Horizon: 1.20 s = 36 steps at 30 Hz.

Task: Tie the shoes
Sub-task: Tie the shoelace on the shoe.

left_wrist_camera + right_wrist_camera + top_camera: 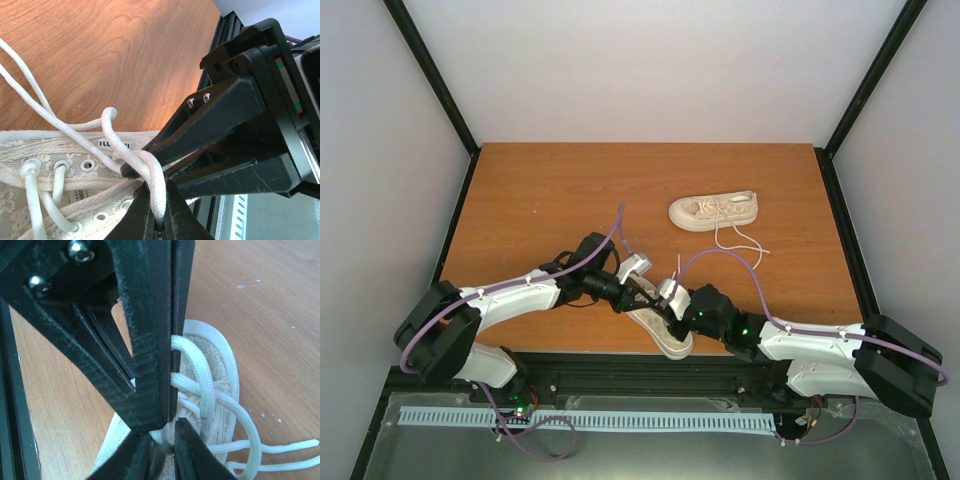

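Left claw (156,202) and right claw (134,170) meet tip to tip over the near shoe (45,150), the left clenched on a strand of lace, the right still closing on it. In the left wrist view the cord runs down between the left claw's fingers, while the right claw is closing on it just above. The near shoe lies at the front edge of the worktop (540,190), close to the arm bases and partly hidden under both claws. The far shoe (713,210) sits upright well apart, toward the back right, its loose ends (740,243) trailing toward the front. Both shoes are cream low-tops with a lace-patterned fabric upper, a row of pale eyelets (87,164) and a pale rubber rim (231,375). The lace is a thin, round, white woven cord. It is judged limp and light, likely to slide through smooth fingers and to sag once let go, so it is best gripped near the eyelets, where little slack remains. The shoe itself looks light enough to shift or tip under a firm pull. No finished bow is visible on either shoe.
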### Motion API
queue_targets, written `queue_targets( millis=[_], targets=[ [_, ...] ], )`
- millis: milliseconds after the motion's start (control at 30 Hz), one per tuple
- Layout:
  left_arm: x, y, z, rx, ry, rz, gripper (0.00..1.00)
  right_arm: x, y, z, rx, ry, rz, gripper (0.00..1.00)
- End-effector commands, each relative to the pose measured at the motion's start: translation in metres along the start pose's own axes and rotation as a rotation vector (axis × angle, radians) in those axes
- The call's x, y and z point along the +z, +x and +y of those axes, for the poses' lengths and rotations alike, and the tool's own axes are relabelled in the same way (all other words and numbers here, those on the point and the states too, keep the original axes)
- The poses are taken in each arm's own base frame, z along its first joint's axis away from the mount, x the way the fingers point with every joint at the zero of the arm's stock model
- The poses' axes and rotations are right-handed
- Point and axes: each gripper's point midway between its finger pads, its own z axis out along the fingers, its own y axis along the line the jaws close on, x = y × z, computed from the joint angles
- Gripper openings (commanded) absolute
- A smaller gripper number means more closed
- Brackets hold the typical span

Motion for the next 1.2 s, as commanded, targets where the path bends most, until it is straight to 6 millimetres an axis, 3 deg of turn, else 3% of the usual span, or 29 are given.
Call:
queue_targets(
  millis=[0,67,133,167,300,400,567,700,867,1067,1167],
  targets=[
    [-0.007,-0.016,-0.014,0.02,0.042,-0.036,0.01,0.001,-0.027,-0.004,-0.012,0.026,-0.075,0.11],
    [-0.007,-0.017,-0.013,0.011,0.036,-0.043,0.01,-0.001,-0.028,-0.005,-0.007,0.031,-0.082,0.03],
    [-0.008,-0.018,-0.01,0.001,0.018,-0.056,0.02,-0.005,-0.031,-0.005,0.004,0.031,-0.101,0.03],
    [-0.009,-0.019,-0.008,-0.008,0.0,-0.066,0.09,-0.007,-0.032,-0.005,0.014,0.033,-0.107,0.03],
    [-0.018,-0.022,0.01,-0.058,-0.134,-0.12,0.54,-0.015,-0.037,-0.004,0.067,0.023,-0.085,0.03],
    [-0.031,-0.023,0.02,-0.066,-0.233,-0.173,0.66,-0.017,-0.036,-0.004,0.124,0.019,-0.014,0.03],
    [-0.06,-0.026,0.012,0.005,-0.305,-0.275,0.65,-0.024,-0.023,-0.009,0.241,0.065,0.184,0.03],
    [-0.069,-0.018,0.002,0.037,-0.291,-0.282,0.59,-0.035,-0.024,-0.007,0.331,0.067,0.245,0.03],
    [-0.061,-0.006,-0.01,0.054,-0.234,-0.274,0.5,-0.042,-0.029,0.006,0.417,-0.008,0.252,0.03],
    [-0.045,0.002,-0.031,0.112,-0.201,-0.289,0.44,-0.035,-0.005,0.015,0.506,-0.059,0.326,0.03],
    [-0.04,0.005,-0.036,0.118,-0.185,-0.309,0.39,-0.034,-0.007,0.023,0.551,-0.128,0.312,0.03]
  ],
)
